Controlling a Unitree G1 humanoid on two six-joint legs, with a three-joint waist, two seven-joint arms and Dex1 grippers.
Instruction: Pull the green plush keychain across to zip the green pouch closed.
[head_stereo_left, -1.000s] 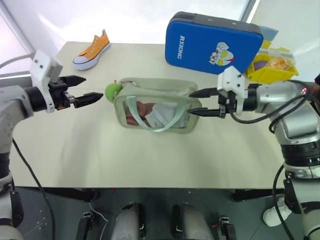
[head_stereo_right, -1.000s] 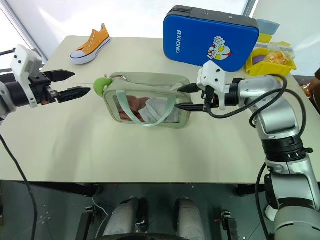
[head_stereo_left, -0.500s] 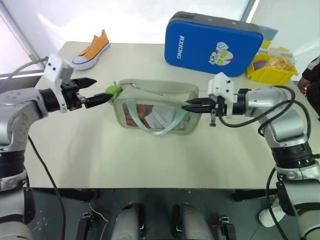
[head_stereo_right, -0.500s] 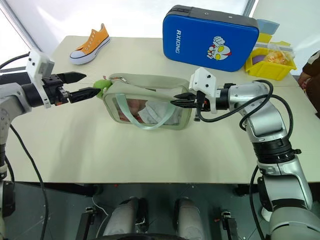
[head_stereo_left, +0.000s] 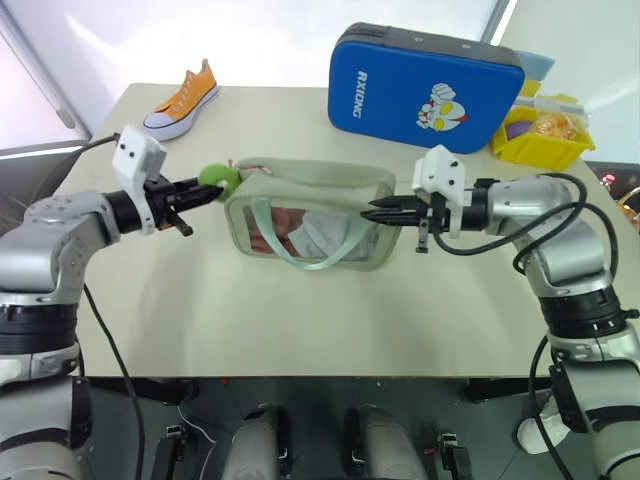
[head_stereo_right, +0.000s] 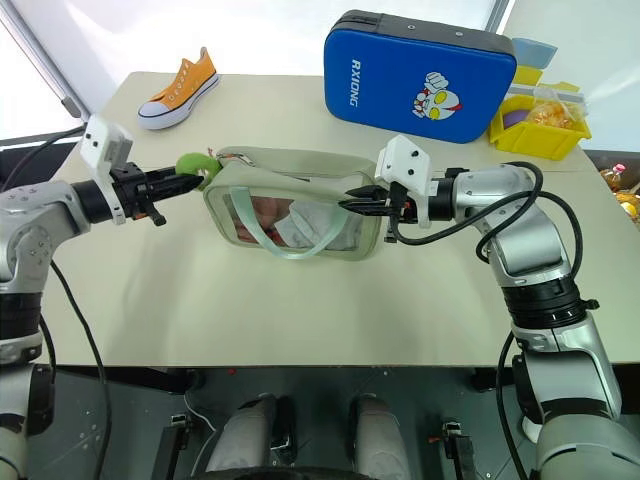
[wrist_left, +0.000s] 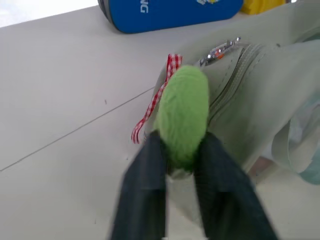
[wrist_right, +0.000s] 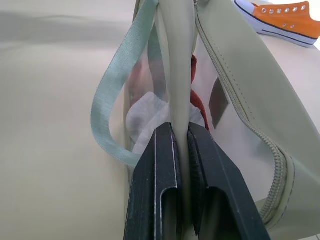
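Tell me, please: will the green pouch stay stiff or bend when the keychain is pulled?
The green pouch looks soft: its fabric edge folds flat between the right gripper jaws, so it probably bends. The green plush keychain already squashes, likely light.

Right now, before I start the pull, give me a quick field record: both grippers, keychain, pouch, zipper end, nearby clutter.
left gripper: shut on the green plush keychain
right gripper: shut on the green pouch, pinching its right-end edge
keychain position: pouch's left end
pouch: on the table, upright, mint strap in front
clutter: blue case, orange sneaker, yellow bin, all behind the pouch
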